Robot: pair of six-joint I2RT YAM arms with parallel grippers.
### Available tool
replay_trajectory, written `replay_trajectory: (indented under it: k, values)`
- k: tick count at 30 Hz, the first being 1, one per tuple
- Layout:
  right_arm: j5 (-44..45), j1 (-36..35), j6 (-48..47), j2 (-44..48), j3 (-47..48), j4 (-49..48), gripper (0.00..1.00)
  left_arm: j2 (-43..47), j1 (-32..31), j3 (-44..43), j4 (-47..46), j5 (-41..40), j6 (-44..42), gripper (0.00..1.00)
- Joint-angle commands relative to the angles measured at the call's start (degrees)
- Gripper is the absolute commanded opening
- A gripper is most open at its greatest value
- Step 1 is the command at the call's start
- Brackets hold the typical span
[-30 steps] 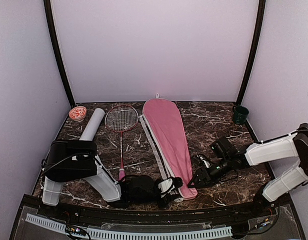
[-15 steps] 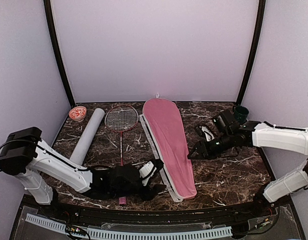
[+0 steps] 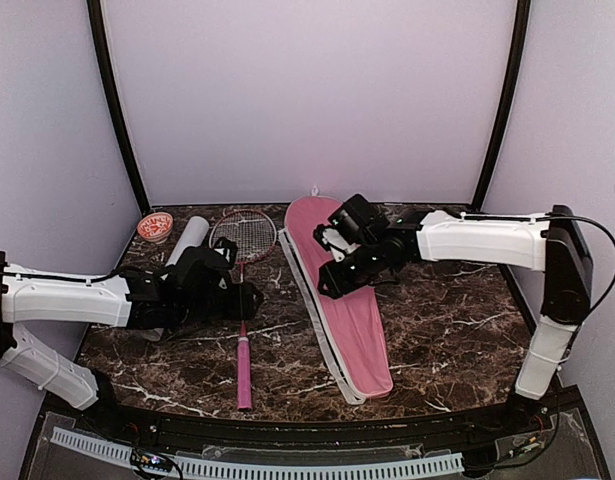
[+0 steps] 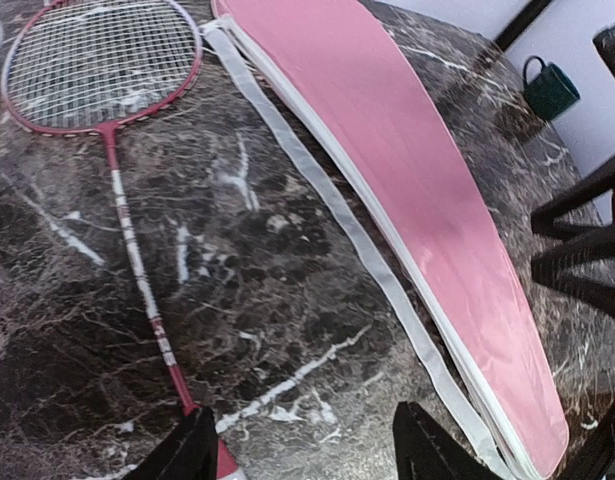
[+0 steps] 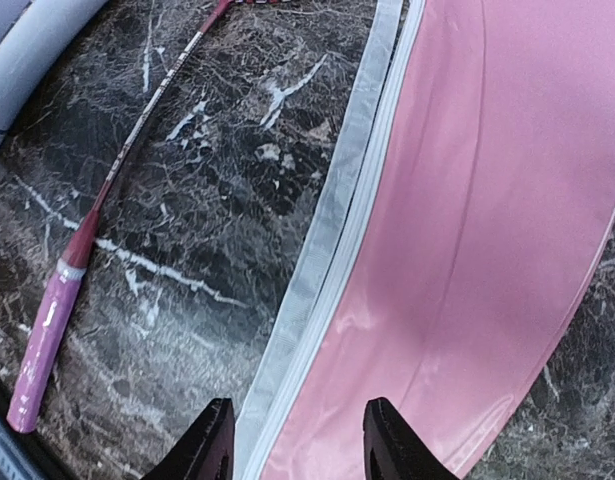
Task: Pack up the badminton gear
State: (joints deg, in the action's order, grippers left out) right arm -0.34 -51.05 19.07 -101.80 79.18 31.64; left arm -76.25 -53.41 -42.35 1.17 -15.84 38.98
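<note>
One red-framed racket [image 3: 243, 237] lies flat, its pink handle [image 3: 244, 375] toward the near edge. My left gripper [image 3: 249, 298] is open and empty, low over its shaft; in the left wrist view [image 4: 302, 452] the shaft [image 4: 137, 270] runs by the left finger. The pink cover [image 3: 345, 300] lies to the right with a white edge strip [image 3: 305, 285]. My right gripper [image 3: 329, 283] is open and empty above the cover's left edge [image 5: 299, 442]. The white tube [image 3: 190, 240] is partly hidden by my left arm. No shuttlecocks or second racket show.
A small red-patterned bowl [image 3: 155, 226] sits at the back left corner. A dark green mug [image 4: 549, 88] stands at the back right. Walls close the table on three sides. In the right wrist view the racket handle [image 5: 45, 345] and tube [image 5: 32, 45] lie left of the cover [image 5: 487, 220].
My left arm swung from the near edge back to the racket shaft. My right arm moved from beside the cover's near end to over its middle. Both grippers stay open.
</note>
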Motion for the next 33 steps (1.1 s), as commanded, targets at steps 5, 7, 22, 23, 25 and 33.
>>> replay_trajectory:
  k: [5,7,22,23,25,33]
  values:
    - [15.53,-4.91,-3.15,-13.82,15.37,7.66,0.43,2.84,2.86,1.57,5.89,-1.64,6.46,0.62]
    - [17.49,-5.59,-3.24,-16.50,17.62,8.19,0.42,2.91,2.94,1.63,6.31,-2.14,7.03,0.62]
    - [24.91,-6.43,-3.96,-28.96,26.82,11.14,0.35,3.98,3.05,3.76,5.54,-3.37,7.86,0.63]
    - [25.38,-6.43,-3.99,-29.47,27.02,11.69,0.35,4.06,3.05,3.76,5.53,-3.47,7.75,0.63]
    - [25.77,-6.43,-4.08,-30.21,26.84,11.81,0.33,4.09,3.05,3.89,5.38,-3.66,7.76,0.63]
    - [26.05,-6.43,-4.17,-30.21,27.43,12.64,0.06,2.72,3.05,3.90,5.10,-4.28,7.91,0.64]
